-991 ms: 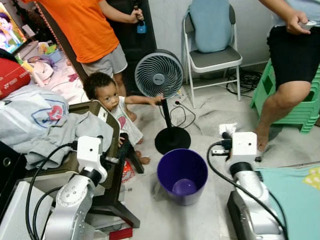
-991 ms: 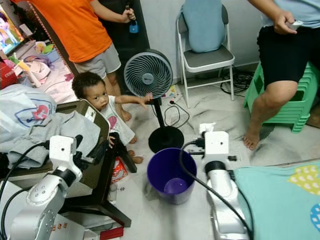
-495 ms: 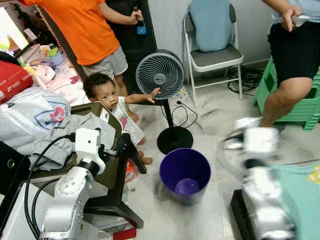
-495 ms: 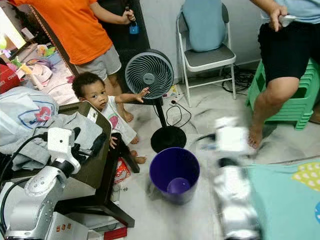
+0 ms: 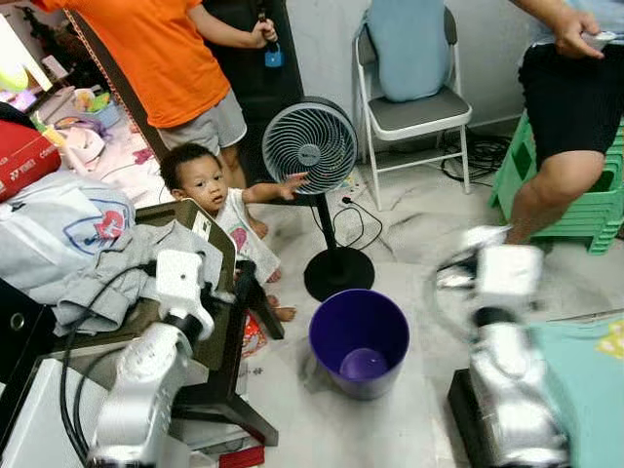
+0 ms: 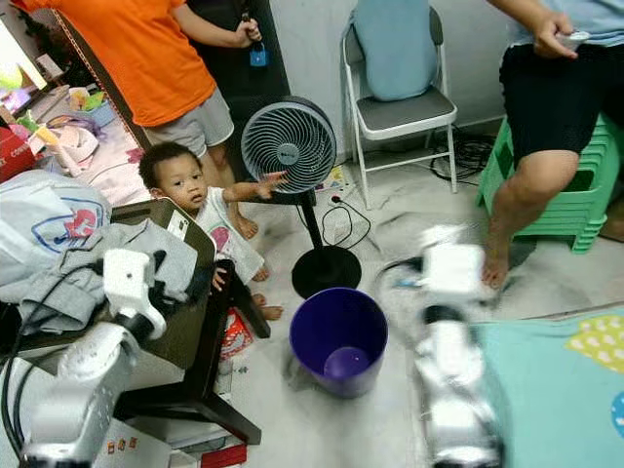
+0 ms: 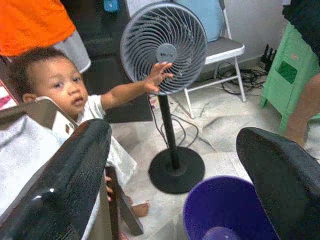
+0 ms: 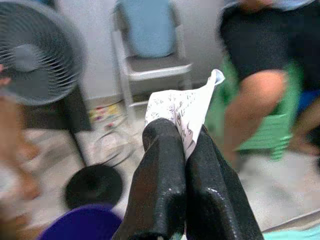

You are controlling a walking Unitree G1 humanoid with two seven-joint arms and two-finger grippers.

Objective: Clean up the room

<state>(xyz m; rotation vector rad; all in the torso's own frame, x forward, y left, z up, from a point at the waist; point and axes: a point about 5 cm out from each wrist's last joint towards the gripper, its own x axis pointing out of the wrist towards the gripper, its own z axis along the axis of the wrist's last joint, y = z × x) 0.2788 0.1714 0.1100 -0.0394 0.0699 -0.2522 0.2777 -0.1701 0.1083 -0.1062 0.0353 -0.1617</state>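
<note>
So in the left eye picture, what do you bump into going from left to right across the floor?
Pile of clothes → small child → standing fan → purple bin → folding chair → green stools.

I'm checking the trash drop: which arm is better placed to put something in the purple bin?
Right. The right gripper is shut on a paper scrap near the purple bin; the left gripper is open, holding nothing.
</note>
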